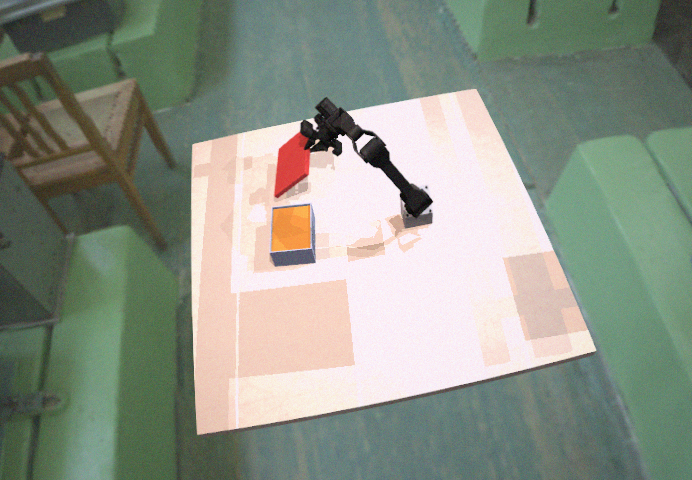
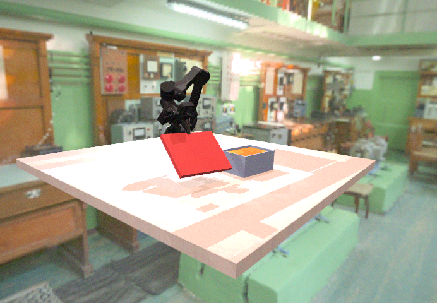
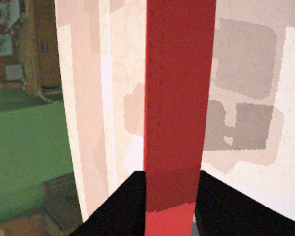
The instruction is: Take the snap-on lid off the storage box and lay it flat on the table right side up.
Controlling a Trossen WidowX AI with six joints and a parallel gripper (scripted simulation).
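Note:
The red lid is off the box. It is steeply tilted, with its broad smooth face toward the exterior camera, and its lower edge appears a little above the table. My gripper is shut on the lid's upper edge, with one black finger on each side in the wrist view. The blue-grey storage box stands upright and open, its inside orange. In the top view it is below the lid in the picture, separated by a gap. The lid's other face is mostly hidden.
The light table carries patchy pinkish shadows. The arm's grey base stands right of the box in the top view. The table's far edge runs behind the gripper there, and its left edge is left of the lid and box.

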